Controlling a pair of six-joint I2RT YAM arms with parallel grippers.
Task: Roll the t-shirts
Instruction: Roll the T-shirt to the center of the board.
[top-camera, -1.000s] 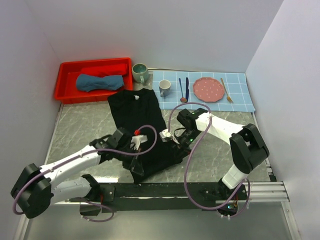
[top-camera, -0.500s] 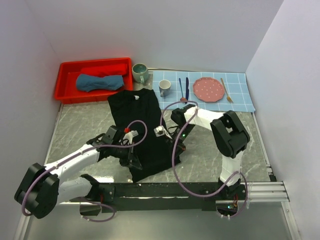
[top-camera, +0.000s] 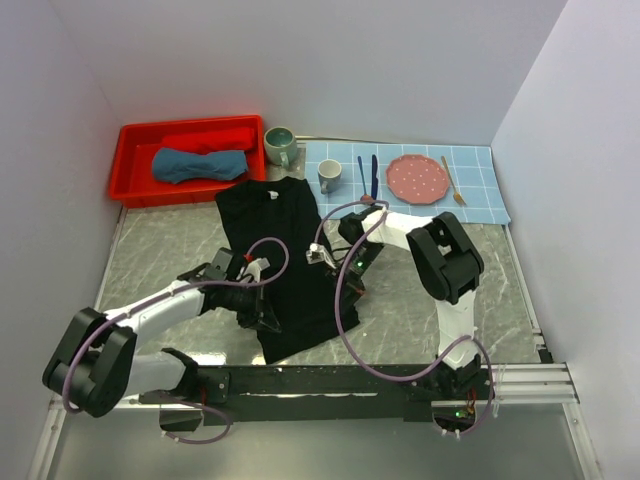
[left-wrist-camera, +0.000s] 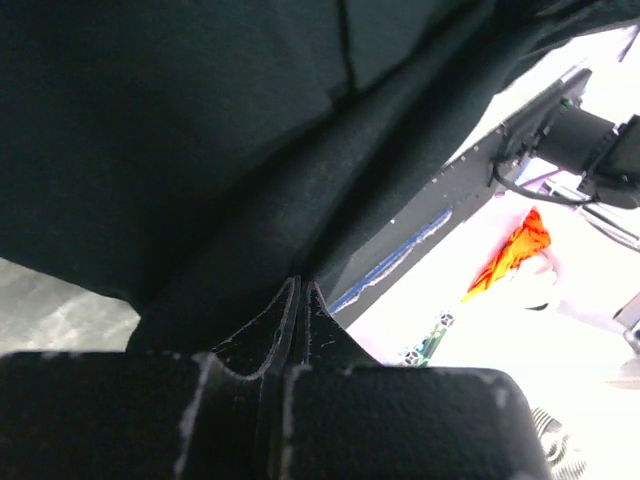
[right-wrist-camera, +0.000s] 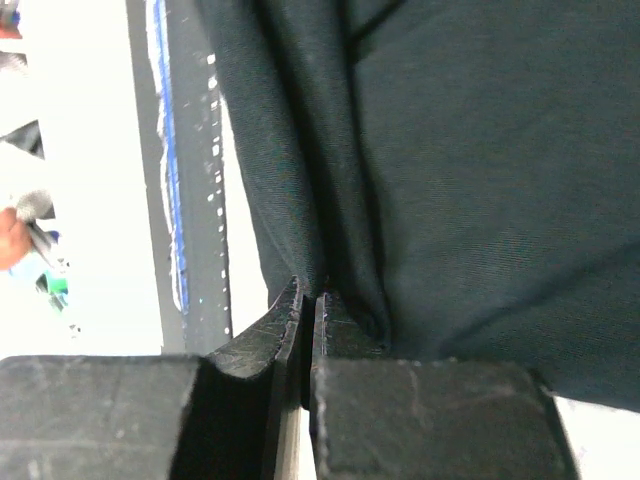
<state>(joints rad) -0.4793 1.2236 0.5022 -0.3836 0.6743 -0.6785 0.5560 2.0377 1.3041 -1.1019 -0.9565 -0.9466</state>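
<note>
The black t-shirt (top-camera: 283, 240) lies as a long strip from the red tray toward the near edge of the table. My left gripper (top-camera: 260, 310) is at its near left edge, shut on a fold of the black cloth (left-wrist-camera: 250, 200), with the jaws together (left-wrist-camera: 301, 283). My right gripper (top-camera: 346, 278) is at its near right edge, also shut on a fold of the black cloth (right-wrist-camera: 450, 150), with the jaws nearly together (right-wrist-camera: 308, 292). The teal-blue t-shirt (top-camera: 198, 163) lies bunched in the red tray (top-camera: 130, 160). The starburst print does not show.
A green mug (top-camera: 280, 145) and a grey mug (top-camera: 329, 176) stand behind the shirt. The checked placemat (top-camera: 480, 190) holds a pink plate (top-camera: 415, 178), cutlery (top-camera: 368, 178) and a fork (top-camera: 453, 181). The black base rail (top-camera: 330, 380) runs along the near edge.
Both grippers have moved left and slightly away with the cloth. The shirt's near end is now narrower. The right arm's elbow has swung in toward the shirt.
</note>
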